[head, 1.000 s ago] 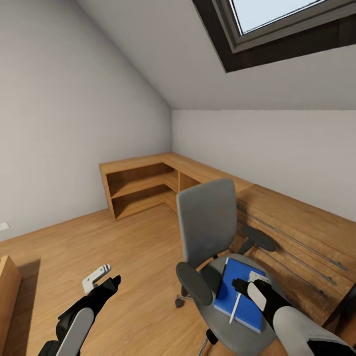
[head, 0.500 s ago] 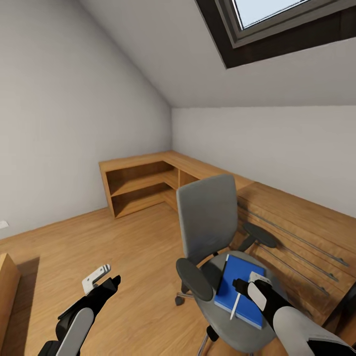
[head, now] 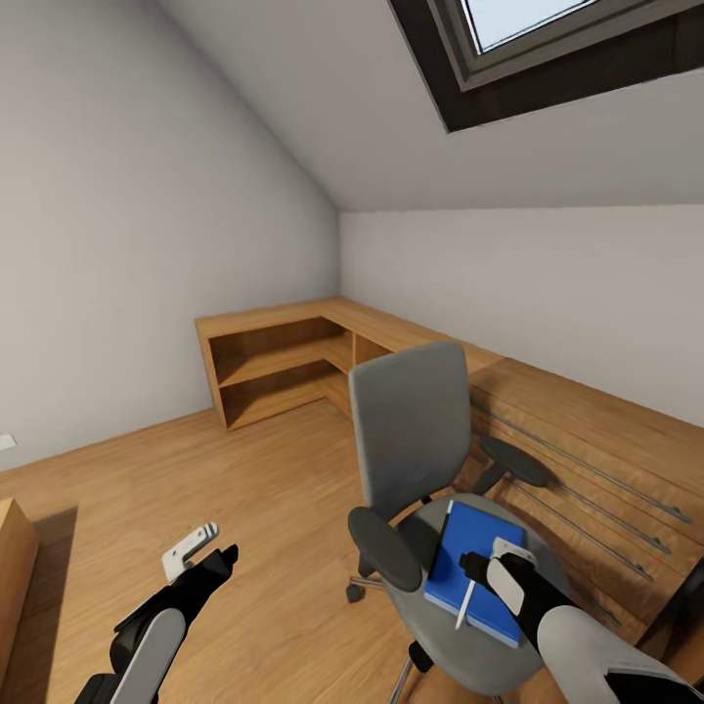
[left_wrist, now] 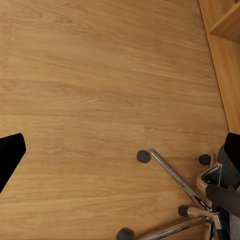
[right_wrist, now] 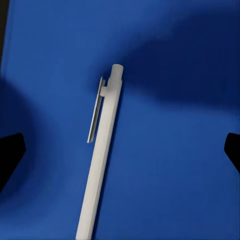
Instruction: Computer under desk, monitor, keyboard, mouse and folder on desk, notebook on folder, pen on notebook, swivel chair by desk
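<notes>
Swivel chair [head: 411, 440] still in place, white pen [right_wrist: 102, 152] on blue folder [right_wrist: 165, 165]

Attic room — sloped white walls [head: 147, 196], a skylight [head: 548, 39], wood floor [head: 244, 489], low L-shaped light-wood shelf cabinet [head: 284, 357].

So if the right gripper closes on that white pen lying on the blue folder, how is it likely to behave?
The pen is thin and round-bodied, so it may roll on the folder if nudged, though its clip could check that. It looks rigid and probably light. With the right gripper open astride it over the swivel chair, a slightly off-centre pinch might spin it.
</notes>
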Available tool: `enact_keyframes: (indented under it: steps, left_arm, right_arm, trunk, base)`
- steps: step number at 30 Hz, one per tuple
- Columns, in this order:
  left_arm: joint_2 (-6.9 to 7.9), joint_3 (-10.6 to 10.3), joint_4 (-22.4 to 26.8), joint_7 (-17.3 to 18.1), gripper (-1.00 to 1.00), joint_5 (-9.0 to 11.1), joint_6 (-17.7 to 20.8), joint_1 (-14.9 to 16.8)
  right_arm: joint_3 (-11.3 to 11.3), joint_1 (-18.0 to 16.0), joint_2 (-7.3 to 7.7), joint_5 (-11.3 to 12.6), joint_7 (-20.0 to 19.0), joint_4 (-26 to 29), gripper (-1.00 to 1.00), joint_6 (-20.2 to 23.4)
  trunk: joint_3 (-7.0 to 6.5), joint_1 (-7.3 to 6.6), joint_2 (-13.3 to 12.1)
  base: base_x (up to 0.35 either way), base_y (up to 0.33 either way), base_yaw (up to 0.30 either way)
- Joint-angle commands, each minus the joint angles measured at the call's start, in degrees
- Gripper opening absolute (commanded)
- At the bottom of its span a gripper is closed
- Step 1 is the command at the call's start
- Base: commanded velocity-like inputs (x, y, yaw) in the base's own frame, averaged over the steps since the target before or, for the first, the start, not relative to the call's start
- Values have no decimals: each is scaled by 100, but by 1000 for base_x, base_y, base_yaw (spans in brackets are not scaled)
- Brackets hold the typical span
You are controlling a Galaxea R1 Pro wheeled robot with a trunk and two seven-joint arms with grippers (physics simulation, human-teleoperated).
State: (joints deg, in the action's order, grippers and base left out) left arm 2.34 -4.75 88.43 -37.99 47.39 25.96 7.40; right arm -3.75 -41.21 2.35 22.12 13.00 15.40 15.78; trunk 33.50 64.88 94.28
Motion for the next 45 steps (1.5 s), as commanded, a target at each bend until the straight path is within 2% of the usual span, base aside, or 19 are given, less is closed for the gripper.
enact_keyframes:
  steps: [1,16,28,34,38,45]
  left_arm:
    - [4,-11,8,-50,100,42,5,6]
    - [5,-17,-14,-47,100,38,12,3]
    - [3,-29,-44,-24,100,-294,31,2]
    - [-1,-34,-41,-24,100,-308,32,3]
    - [-98,-46,16,-33,100,-315,32,-11]
    - [-96,-49,16,-33,100,-318,32,-11]
  right_arm:
    - [-21,-1,-8,19,31,12,100,31]
    - [-12,-1,-15,20,89,15,100,23]
    - [-15,-1,-13,20,91,28,100,23]
    - [-23,-1,-7,28,73,32,100,20]
    - [-28,48,-71,38,190,162,100,149]
    - [-29,-21,-84,22,56,94,100,-38]
  trunk:
    - [6,0,3]
    - [6,0,3]
    - [6,0,3]
    - [6,0,3]
    - [6,0,3]
    - [6,0,3]
  base:
    - [0,0,0]
    - [0,0,0]
    - [0,89,0]
    - [0,3,0]
    - [0,0,0]
    - [0,0,0]
